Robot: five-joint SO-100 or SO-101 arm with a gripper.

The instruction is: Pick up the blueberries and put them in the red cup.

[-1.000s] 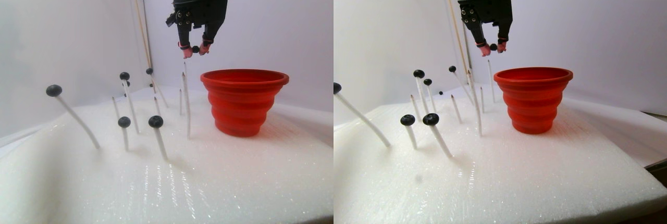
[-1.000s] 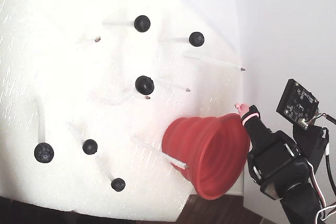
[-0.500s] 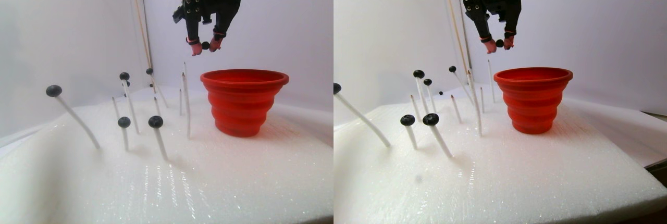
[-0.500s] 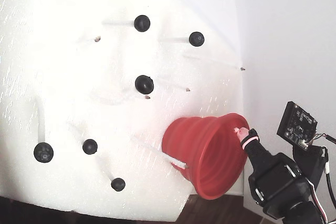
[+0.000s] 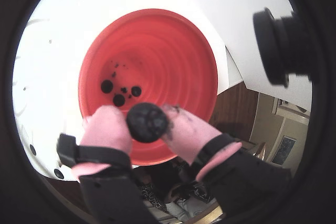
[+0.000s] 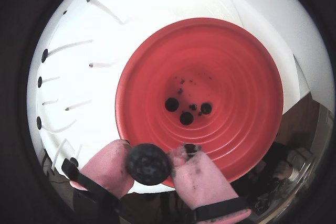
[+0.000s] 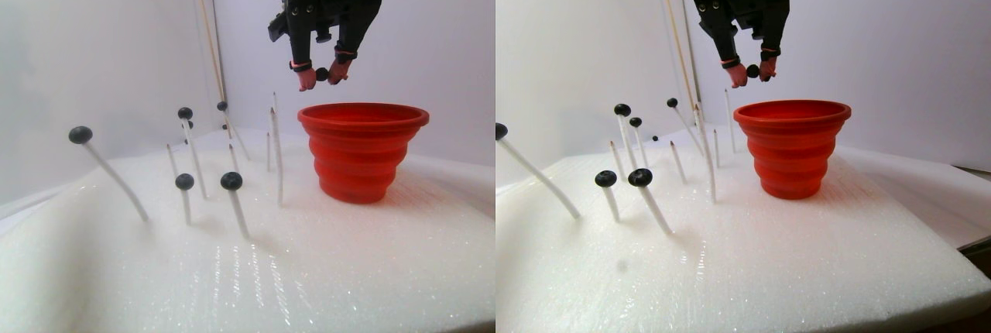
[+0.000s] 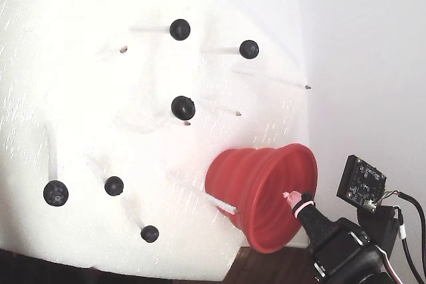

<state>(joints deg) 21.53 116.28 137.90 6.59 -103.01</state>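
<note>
My gripper point(image 5: 148, 123) is shut on a blueberry point(image 5: 147, 122) held between its pink fingertips, above the near rim of the red cup point(image 5: 173, 56). It shows the same way in the other wrist view, gripper point(image 6: 149, 163), blueberry point(image 6: 148, 163), cup point(image 6: 236, 66). Three blueberries point(image 6: 186, 118) and dark specks lie in the cup's bottom. In the stereo pair view the gripper point(image 7: 322, 75) hangs above the cup's point(image 7: 362, 151) left rim. Several blueberries stand on white sticks point(image 7: 231, 181), also in the fixed view point(image 8: 183, 107).
The cup and the sticks stand on a white foam pad point(image 7: 310, 263). Several bare pointed sticks point(image 7: 275, 155) stand just left of the cup. A black camera module point(image 5: 278, 45) hangs at the right. The pad's edge and a dark floor lie below point(image 8: 266, 267).
</note>
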